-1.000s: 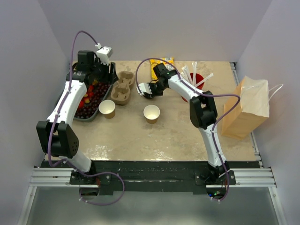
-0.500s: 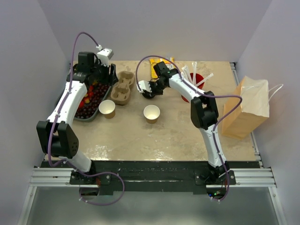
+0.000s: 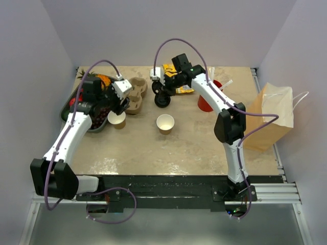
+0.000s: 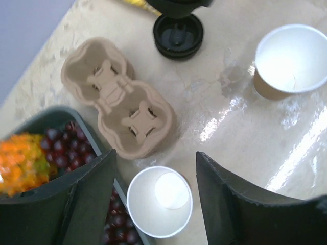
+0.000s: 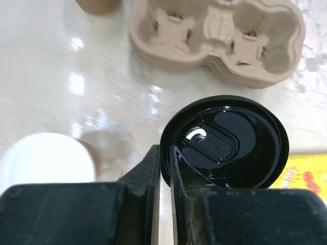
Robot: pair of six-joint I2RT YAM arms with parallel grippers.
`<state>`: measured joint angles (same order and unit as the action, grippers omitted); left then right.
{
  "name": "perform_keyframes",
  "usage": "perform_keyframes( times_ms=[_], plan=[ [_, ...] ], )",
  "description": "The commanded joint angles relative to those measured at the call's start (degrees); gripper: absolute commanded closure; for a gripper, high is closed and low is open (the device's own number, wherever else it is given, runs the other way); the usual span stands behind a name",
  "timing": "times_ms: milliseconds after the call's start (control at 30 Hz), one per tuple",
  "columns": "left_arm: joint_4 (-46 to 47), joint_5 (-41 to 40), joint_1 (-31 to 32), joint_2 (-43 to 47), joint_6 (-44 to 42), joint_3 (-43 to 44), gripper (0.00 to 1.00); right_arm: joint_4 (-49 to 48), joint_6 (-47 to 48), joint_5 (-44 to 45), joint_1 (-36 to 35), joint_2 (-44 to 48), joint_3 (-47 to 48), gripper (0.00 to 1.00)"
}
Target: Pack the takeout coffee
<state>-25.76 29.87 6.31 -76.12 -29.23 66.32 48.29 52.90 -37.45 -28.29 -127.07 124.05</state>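
- right gripper clamped on rim of black lid, just right of cup carrier
- left gripper spread wide over lidless paper cup at carrier's near end
- second lidless cup near-right of carrier

- The black lid is gleaming as smooth, glossy plastic.
- The cup carrier is looking like matt, rough moulded pulp.
- The paper cup is showing a smooth white lining.
- The table is shining wetly, its mottled, stone-like surface reflecting light.
- The paper bag is appearing matt, brown and creased.
- The left gripper is showing matt black plastic fingers.
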Motion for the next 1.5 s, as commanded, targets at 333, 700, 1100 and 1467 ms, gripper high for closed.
perform_keyframes(
  times_ms=[333, 700, 1100, 1467],
  plan=[
    [30.7, 1.5, 14.0, 5.5, -43.0, -14.2, 0.34, 15.9, -16.5, -19.2, 1.8, 7.6, 8.0, 1.0],
    [34.0, 6.9, 15.8, 5.3, -53.3, -16.9, 0.34, 14.0, -23.6, -21.1, 1.8, 9.9, 2.2, 1.0],
    [36.8, 4.1, 20.9, 3.4, -55.6, -17.5, 0.35, 14.1, -24.5, -20.7, 1.6, 10.7, 0.9, 1.0],
    [37.4, 2.7, 22.4, -0.3, -58.4, -15.4, 0.41, 15.3, -23.7, -20.2, 1.0, 10.3, 1.5, 1.0]
  ],
)
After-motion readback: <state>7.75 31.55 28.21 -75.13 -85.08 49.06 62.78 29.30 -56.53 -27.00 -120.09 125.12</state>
